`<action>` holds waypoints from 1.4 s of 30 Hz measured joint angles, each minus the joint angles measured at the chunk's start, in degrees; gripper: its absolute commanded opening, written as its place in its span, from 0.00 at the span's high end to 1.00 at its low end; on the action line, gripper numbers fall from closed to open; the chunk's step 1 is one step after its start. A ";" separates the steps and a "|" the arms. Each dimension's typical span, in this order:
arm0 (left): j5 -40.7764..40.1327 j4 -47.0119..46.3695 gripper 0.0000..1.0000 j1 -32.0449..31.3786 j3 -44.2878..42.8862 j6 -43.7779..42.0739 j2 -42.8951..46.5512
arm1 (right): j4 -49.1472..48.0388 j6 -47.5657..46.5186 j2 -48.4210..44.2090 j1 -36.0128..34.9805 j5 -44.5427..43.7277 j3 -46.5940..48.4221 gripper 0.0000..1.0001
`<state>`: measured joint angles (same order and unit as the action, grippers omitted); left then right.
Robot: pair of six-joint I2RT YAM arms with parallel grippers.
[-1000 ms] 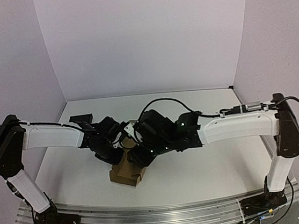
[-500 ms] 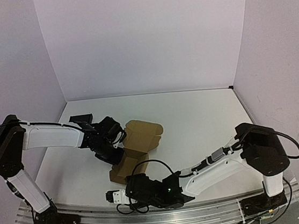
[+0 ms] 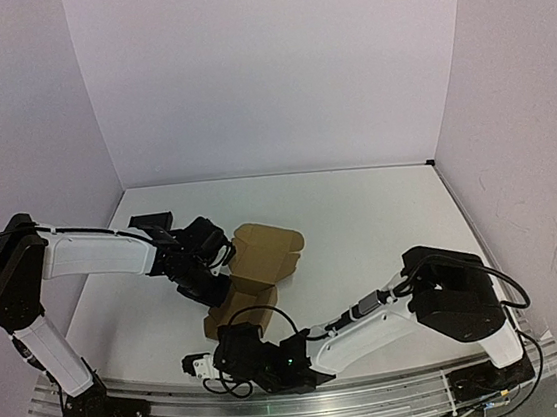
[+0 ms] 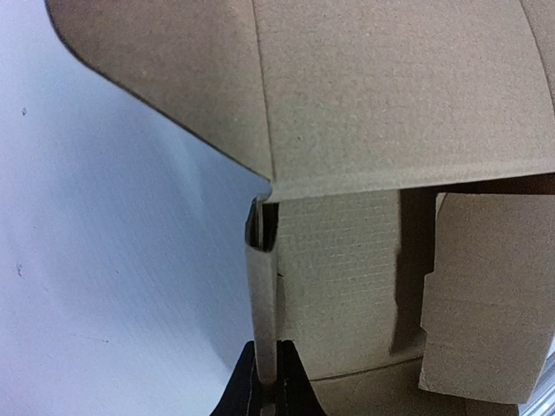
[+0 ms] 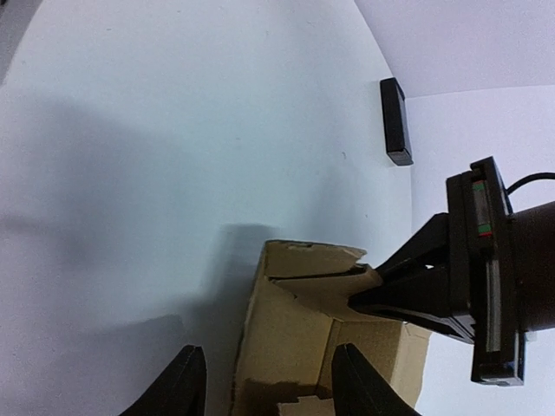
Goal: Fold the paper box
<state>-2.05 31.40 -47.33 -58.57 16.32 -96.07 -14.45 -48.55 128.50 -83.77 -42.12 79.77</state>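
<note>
The paper box [image 3: 264, 255] is brown cardboard, partly formed, with a lid flap spread toward the back. It lies left of the table's middle. My left gripper [image 3: 218, 276] is shut on one upright side wall of the box [image 4: 390, 87], and its fingertips [image 4: 267, 386] pinch that wall's edge. My right gripper [image 3: 231, 337] sits low at the near edge of the table and points at the box's near end [image 5: 295, 338]. Its fingers [image 5: 186, 381] stand open either side of that end without holding it. The left gripper [image 5: 416, 290] also shows in the right wrist view, clamped on the wall.
A small black rectangular object [image 3: 151, 221] lies on the white table behind the left arm, also seen far off as the black object [image 5: 395, 121]. White walls close the back and sides. The right arm [image 3: 371, 314] stretches low along the near table edge.
My right arm has swung from above the box down to the near table edge, and now faces the box from the front. The left gripper and the box have stayed put.
</note>
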 measured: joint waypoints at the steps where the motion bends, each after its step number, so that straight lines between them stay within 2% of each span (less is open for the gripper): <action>1: 0.03 -0.07 1.00 0.00 0.04 -0.03 0.00 | -0.03 0.02 0.00 0.05 -0.63 0.29 0.51; 8: 0.20 -0.44 1.00 0.04 0.39 -0.44 0.30 | 1.08 3.93 0.00 1.47 -3.85 1.23 0.53; 17: 0.42 -1.60 1.00 0.13 0.59 -0.46 0.42 | 9.02 18.34 -2.15 4.76 -0.07 1.25 0.53; 19: 0.60 -1.78 0.95 0.13 0.59 -0.49 0.42 | 10.62 21.52 -2.99 5.41 1.59 1.25 0.53; 23: 0.74 -1.73 0.78 0.16 0.62 -1.28 0.42 | 13.71 26.99 -4.32 6.90 5.10 1.24 0.53; 26: 1.31 -0.82 0.72 0.22 1.01 -1.88 0.39 | 15.00 29.97 -5.06 8.11 6.48 1.14 0.53; 32: 2.30 -0.15 0.66 0.37 1.31 -2.89 0.26 | 16.35 33.29 -6.28 9.78 9.80 0.43 0.54; 42: 4.07 3.91 0.44 1.90 -1.13 -4.24 0.02 | 16.28 36.43 -6.40 10.63 15.44 0.07 0.61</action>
<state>2.02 35.31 -45.43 -59.70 12.08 -96.05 1.83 -12.12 122.10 -73.14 -26.68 79.83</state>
